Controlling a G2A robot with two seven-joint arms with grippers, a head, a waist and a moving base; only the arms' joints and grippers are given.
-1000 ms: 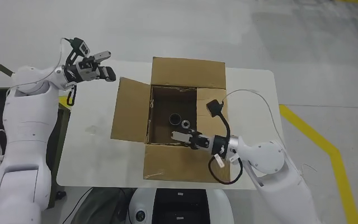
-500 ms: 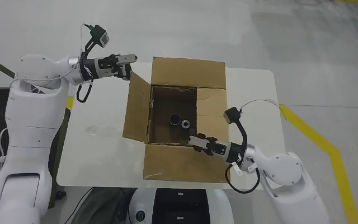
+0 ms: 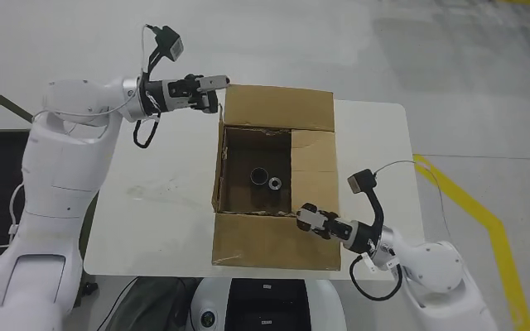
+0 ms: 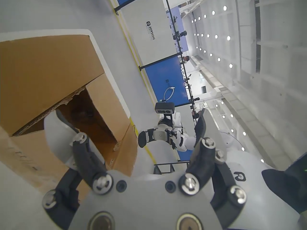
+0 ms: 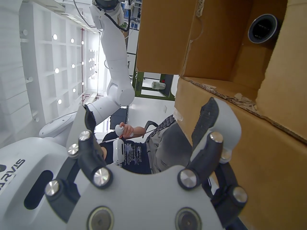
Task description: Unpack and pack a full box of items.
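1. Top view: the open box (image 3: 277,103) sits mid table (image 3: 373,132). Inside it are a black tube (image 3: 260,175) and a small round part (image 3: 275,182) just beside it.
2. Top view also shows the left flap (image 3: 218,165) standing upright on edge, and the near flap (image 3: 273,240) folded outward.
3. Left wrist view: the left gripper (image 4: 130,125) has its fingers spread wide with nothing between them. One finger (image 4: 57,125) lies over the cardboard edge of the box (image 4: 48,68); I cannot tell if it touches.
4. Right wrist view: the right gripper (image 5: 148,118) is also spread and holds nothing. One finger (image 5: 215,118) lies over the outside of the box (image 5: 263,156). This view looks into the box at the tube (image 5: 262,31), standing on its end with its mouth facing up.
5. Change: a second ago the left flap lay flat out on the table; now it is raised upright.
6. Change: the left gripper (image 3: 211,83) has come from over the left part of the table to the box's far-left corner.
7. Change: the right gripper (image 3: 308,219) has pulled back from the box's near rim, out over the near flap.
8. Now: the tube and the small part are inside the box, well apart from the left gripper and nearer the right one, beyond its fingertips.
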